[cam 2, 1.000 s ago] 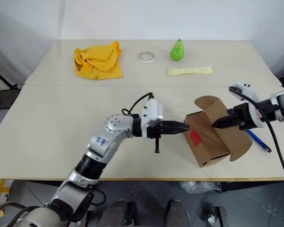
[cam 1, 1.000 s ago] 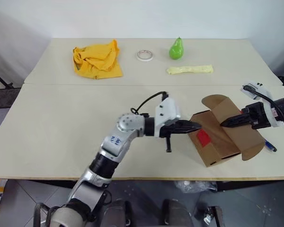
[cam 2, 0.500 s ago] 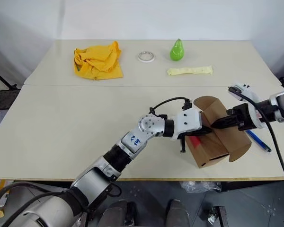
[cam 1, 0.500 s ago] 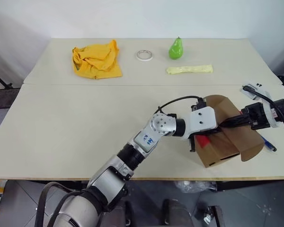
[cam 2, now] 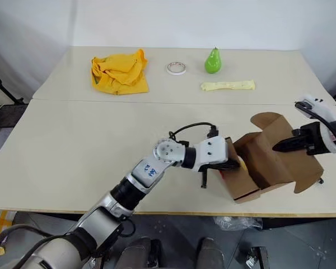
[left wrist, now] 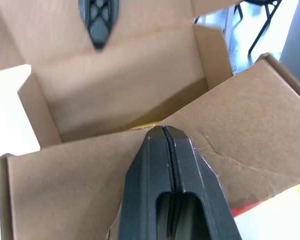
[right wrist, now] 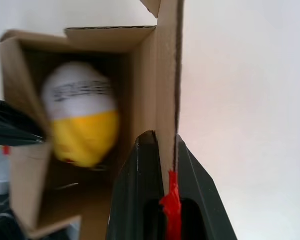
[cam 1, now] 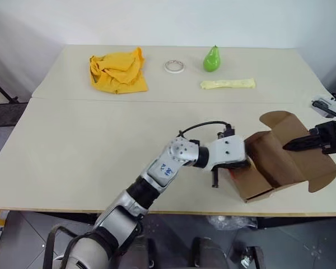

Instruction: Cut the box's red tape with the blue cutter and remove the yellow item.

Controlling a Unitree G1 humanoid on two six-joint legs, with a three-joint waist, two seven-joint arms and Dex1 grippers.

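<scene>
The brown box lies open at the table's front right, its flaps spread. The yellow item, round with a white printed top, sits inside it; a sliver shows at the opening. My right gripper is shut on the box's far flap, with a strip of red tape between its fingers. My left gripper is shut with nothing in it, its tip resting against the edge of the near flap. More red tape shows on that flap's outside. The blue cutter is hidden.
At the back of the table lie a yellow-orange cloth, a white tape roll, a green pear and a long pale yellow strip. The box sits close to the table's front edge.
My left arm reached to the right and its shut gripper came up against the box's near flap. The right gripper pulled its flap to the right, and the box slid that way and opened wider.
</scene>
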